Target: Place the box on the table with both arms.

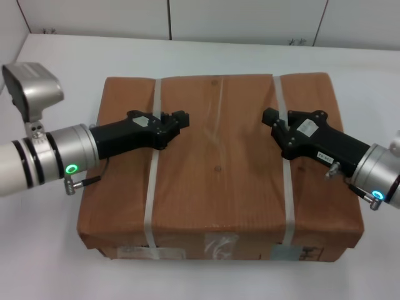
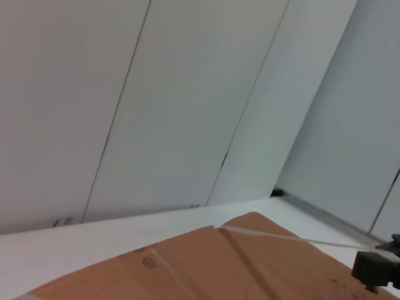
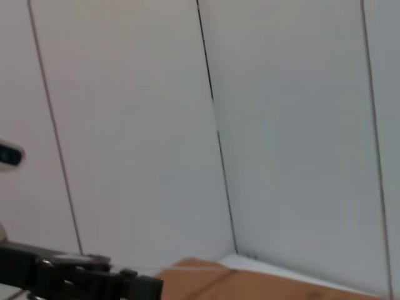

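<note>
The box (image 1: 219,181), wrapped in brown paper, is held up off the white table (image 1: 75,62) by its straps. Two white straps (image 1: 152,187) cross its top, and clear tape and labels (image 1: 215,245) sit on its near side. My left gripper (image 1: 180,120) reaches in over the left part of the top. My right gripper (image 1: 270,119) reaches in over the right part. They point at each other with a bare stretch of paper between them. I cannot tell whether they touch the paper. The left wrist view shows the box top (image 2: 219,262) and the right gripper (image 2: 375,269); the right wrist view shows the box (image 3: 250,286) and the left gripper (image 3: 87,284).
White wall panels (image 1: 250,19) stand behind the table's far edge. A grey camera housing (image 1: 32,87) sits on my left arm. White tabletop shows on all sides of the box.
</note>
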Controlling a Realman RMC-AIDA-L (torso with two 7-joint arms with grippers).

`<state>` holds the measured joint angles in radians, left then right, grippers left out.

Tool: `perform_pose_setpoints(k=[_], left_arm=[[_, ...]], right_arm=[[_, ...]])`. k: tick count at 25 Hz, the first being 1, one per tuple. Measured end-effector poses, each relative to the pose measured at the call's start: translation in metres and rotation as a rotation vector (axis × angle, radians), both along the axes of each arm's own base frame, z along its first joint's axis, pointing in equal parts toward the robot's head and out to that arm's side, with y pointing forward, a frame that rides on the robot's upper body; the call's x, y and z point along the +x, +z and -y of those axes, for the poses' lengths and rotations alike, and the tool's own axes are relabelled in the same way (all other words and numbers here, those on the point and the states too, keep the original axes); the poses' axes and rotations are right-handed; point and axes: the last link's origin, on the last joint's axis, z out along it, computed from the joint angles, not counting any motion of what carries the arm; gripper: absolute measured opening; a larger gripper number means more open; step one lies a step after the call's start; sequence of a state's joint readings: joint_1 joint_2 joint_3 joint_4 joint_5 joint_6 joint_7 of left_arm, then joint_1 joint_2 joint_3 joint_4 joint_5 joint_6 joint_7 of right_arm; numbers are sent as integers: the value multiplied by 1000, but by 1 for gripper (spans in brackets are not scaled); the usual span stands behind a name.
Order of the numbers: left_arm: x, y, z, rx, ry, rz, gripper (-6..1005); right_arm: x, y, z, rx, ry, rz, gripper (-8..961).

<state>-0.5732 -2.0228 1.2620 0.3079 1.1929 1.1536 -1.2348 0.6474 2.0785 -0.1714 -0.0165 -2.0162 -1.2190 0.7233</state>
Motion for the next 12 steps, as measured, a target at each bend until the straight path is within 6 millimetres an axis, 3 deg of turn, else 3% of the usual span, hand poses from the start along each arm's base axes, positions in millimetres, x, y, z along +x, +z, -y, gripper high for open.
perform_pose_setpoints(k=[12], left_arm=[[-8,-18,-8,13,34,-152,82]], right_arm=[[0,-26,-13,-54,-115,110,27]])
